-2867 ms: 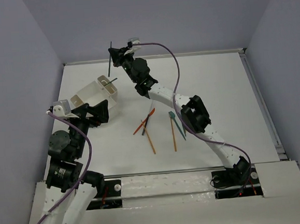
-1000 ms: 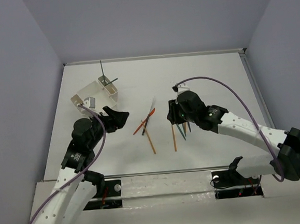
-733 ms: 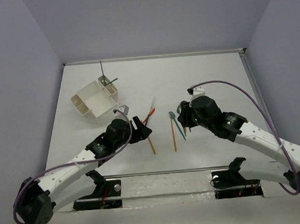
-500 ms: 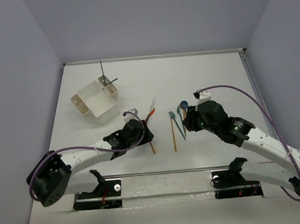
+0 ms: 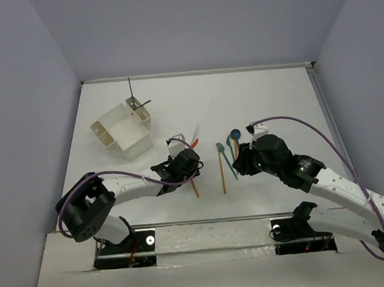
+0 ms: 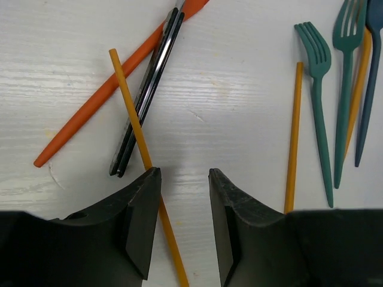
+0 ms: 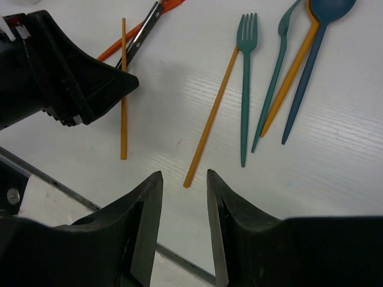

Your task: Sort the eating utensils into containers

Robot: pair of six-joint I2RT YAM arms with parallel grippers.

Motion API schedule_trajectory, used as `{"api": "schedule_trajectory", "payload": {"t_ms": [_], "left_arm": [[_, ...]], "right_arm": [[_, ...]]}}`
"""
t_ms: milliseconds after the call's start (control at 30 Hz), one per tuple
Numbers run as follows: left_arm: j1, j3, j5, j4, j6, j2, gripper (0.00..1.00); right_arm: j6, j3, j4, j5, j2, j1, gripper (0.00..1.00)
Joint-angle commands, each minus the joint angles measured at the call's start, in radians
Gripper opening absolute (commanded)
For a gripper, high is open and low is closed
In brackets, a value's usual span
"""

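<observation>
While both arms reach out over the white table (image 5: 275, 97), the white compartmented container (image 5: 121, 129) sits toward its far left. Two dark sticks (image 5: 133, 98) stand out of one narrow end compartment. The left arm stretches low across the table to the loose utensils near the middle, and the right arm bends over them from the other side.

The left gripper (image 6: 184, 179) hangs just above the table, its jaws apart and clamping nothing. A yellow-orange stick (image 6: 130, 107) runs under the inner edge of one finger. The right gripper (image 7: 184, 179) hovers higher, jaws parted and empty, and the near end of a second yellow-orange stick (image 7: 210, 116) shows between its fingertips.

All the loose utensils lie flat on the table, outside the container. A red-orange stick (image 6: 99, 98) and a pair of dark sticks (image 6: 148, 89) cross the first yellow-orange one. To the right, close together, lie a teal fork (image 6: 318, 101), a second teal fork (image 6: 346, 89), a third yellow-orange stick (image 7: 290, 72) and a dark teal spoon (image 7: 326, 15).
</observation>
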Motion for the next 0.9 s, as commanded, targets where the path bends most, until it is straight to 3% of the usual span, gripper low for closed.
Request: {"api": "schedule_trajectory", "payload": {"t_ms": [0, 167, 333, 567, 867], "left_arm": [[-0.009, 0.037, -0.081, -0.041, -0.001, 0.024, 0.37], [-0.018, 0.034, -0.113, -0.063, -0.010, 0.004, 0.37], [-0.038, 0.017, -0.145, -0.075, -0.014, -0.063, 0.49], [-0.038, 0.022, -0.119, -0.060, 0.007, -0.022, 0.47], [-0.081, 0.191, -0.211, -0.141, 0.067, 0.153, 0.41]], "right_arm": [[0.000, -0.009, 0.065, -0.019, -0.024, -0.007, 0.41], [-0.002, -0.019, 0.065, -0.018, -0.027, -0.007, 0.41], [0.003, -0.038, 0.089, -0.036, -0.019, -0.007, 0.41], [0.006, -0.041, 0.111, -0.052, -0.022, -0.007, 0.41], [0.018, -0.073, 0.115, -0.056, -0.062, -0.007, 0.41]]}}
